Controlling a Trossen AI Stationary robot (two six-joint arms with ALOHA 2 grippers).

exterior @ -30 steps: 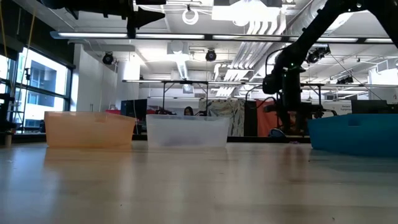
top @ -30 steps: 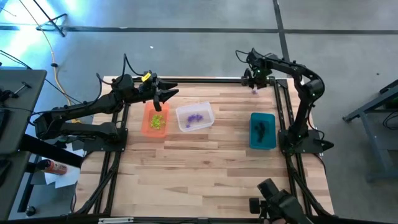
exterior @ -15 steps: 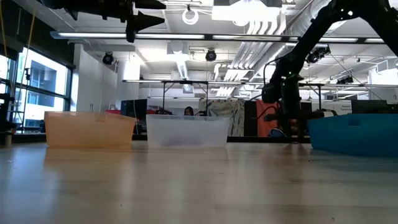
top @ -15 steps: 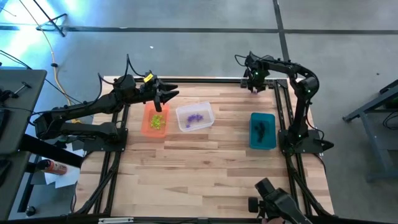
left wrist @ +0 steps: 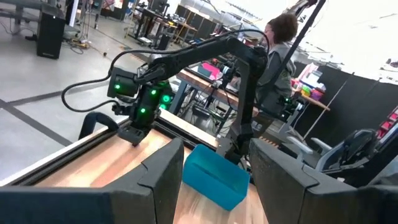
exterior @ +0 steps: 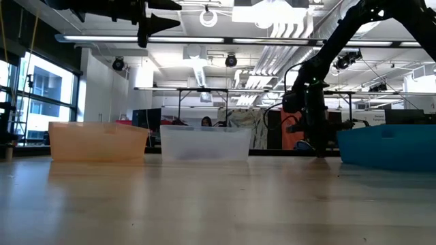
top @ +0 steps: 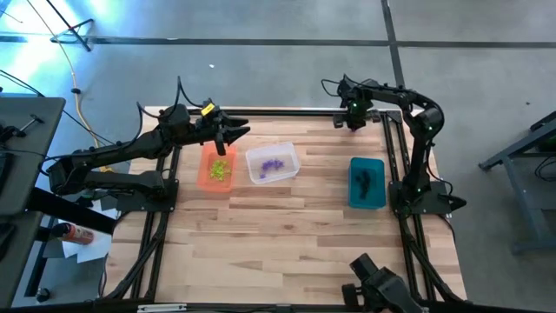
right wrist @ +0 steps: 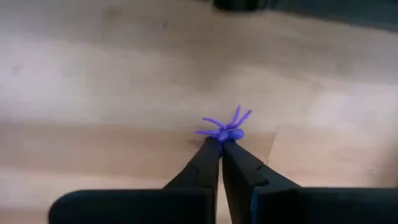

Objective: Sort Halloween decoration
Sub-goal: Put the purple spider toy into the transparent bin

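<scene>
Orange bin (top: 216, 168) holds yellow-green spiders (top: 219, 169), clear bin (top: 272, 163) purple.

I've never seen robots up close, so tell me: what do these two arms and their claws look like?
Both are slim, jointed arms in matte black, with thin black cables looping off them. The left claw has a yellow tag behind it; its fingers are broad, blocky black wedges. The right claw tapers to slender points, and green lights glow on its wrist.
</scene>
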